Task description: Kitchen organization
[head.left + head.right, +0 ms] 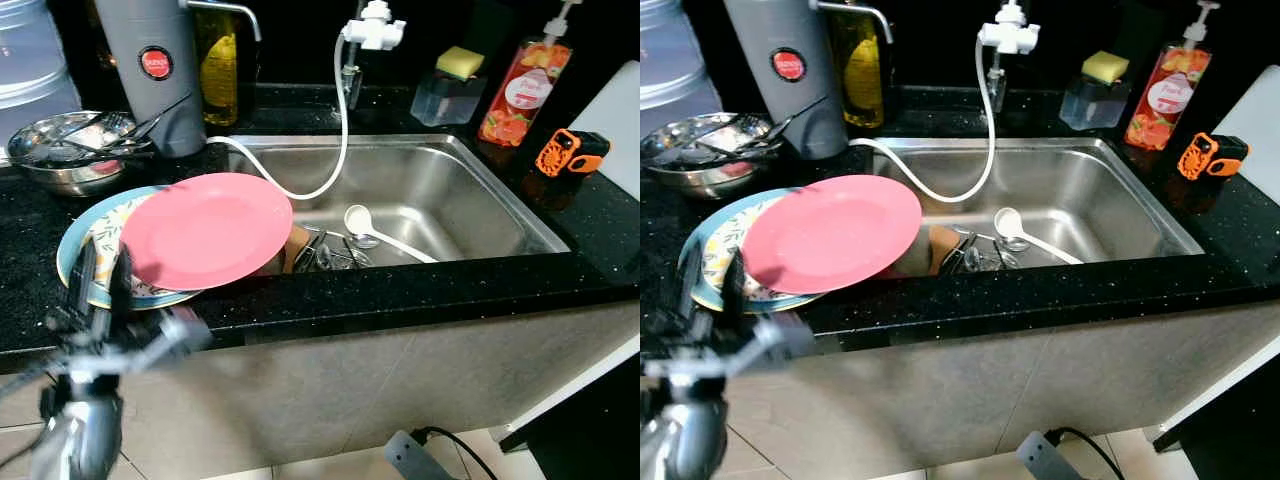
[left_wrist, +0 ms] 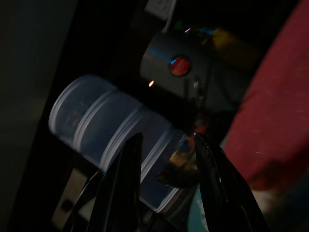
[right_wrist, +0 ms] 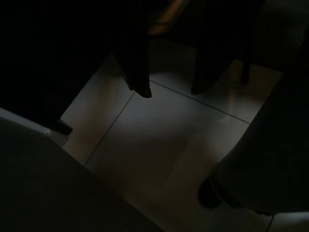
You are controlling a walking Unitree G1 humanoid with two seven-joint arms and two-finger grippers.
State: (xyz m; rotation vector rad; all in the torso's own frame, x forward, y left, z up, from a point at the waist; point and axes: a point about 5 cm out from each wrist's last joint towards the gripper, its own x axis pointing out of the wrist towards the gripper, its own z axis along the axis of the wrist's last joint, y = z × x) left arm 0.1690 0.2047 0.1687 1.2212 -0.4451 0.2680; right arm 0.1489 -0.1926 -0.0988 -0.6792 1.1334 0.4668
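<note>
Black speckled counter (image 1: 420, 290), steel sink (image 1: 470, 205); left gripper (image 1: 100, 285) blurred at near edge.
Fingers spread, empty, near pink plate (image 1: 205, 230) half-covering the patterned plate (image 1: 95, 235). Right gripper (image 3: 169, 89) spread over dim floor tiles (image 3: 159, 140).

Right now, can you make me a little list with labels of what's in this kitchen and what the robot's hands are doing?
place: black counter with a steel sink
plates: pink plate on a patterned plate, overhanging the sink's edge
in sink: white ladle, metal utensils
left of sink: steel bowl, grey appliance
behind sink: soap bottle, sponge
left hand: open, raised in front of the plates
right hand: open, over the floor
</note>
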